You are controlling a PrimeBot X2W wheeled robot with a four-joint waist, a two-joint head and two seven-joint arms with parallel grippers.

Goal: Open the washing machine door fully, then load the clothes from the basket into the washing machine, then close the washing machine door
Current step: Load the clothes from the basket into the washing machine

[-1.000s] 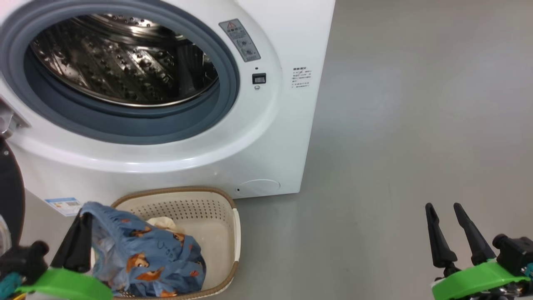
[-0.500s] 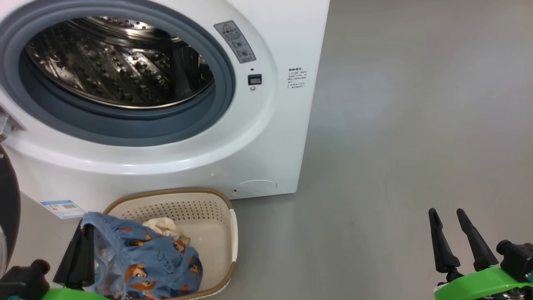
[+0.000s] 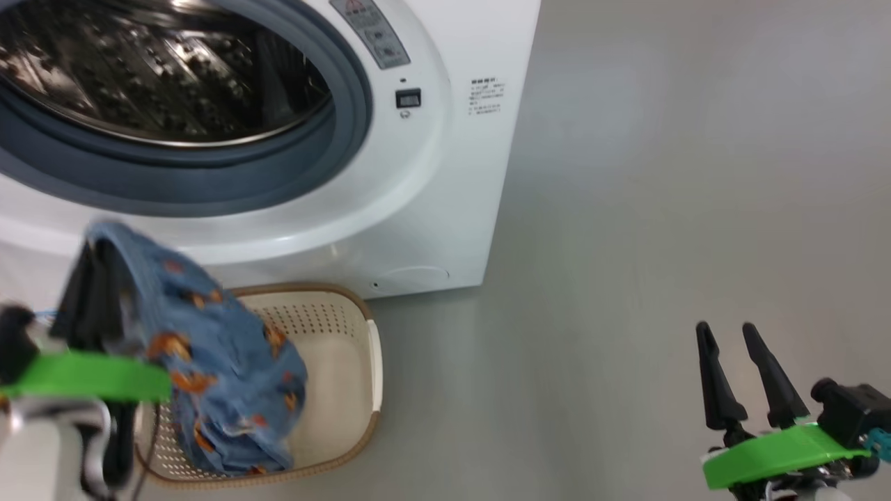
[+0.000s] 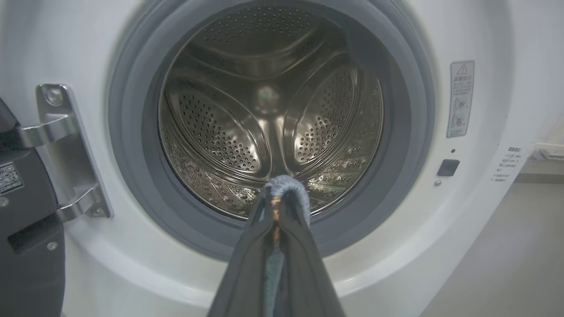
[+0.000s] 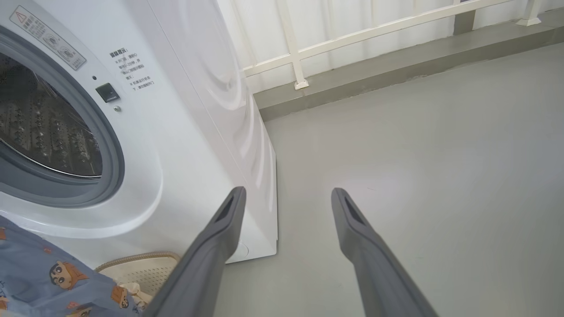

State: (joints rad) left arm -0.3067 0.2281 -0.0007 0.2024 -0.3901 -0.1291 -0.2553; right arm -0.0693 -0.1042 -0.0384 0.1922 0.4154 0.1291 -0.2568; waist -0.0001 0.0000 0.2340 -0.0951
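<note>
My left gripper (image 3: 94,254) is shut on a light blue garment with orange prints (image 3: 223,362), which hangs from it over the cream basket (image 3: 355,313). In the left wrist view the gripper (image 4: 282,191) holds a fold of that cloth, pointing at the steel drum (image 4: 269,110) of the white washing machine (image 3: 431,209). The black washing machine door (image 4: 22,229) stands swung open at the left on its metal hinge (image 4: 66,149). My right gripper (image 3: 725,328) is open over bare floor to the right, with nothing between its fingers. A cream-white piece (image 5: 131,289) lies in the basket (image 5: 145,262).
Grey floor (image 3: 661,209) stretches to the right of the machine. A white railing (image 5: 299,53) on a low grey kerb runs behind the machine's far side. The blue-grey gasket (image 4: 132,154) rings the drum opening.
My left gripper has risen with the blue garment, lifting it from low in the basket up in front of the machine's lower rim. The head view has shifted. The right gripper stays open.
</note>
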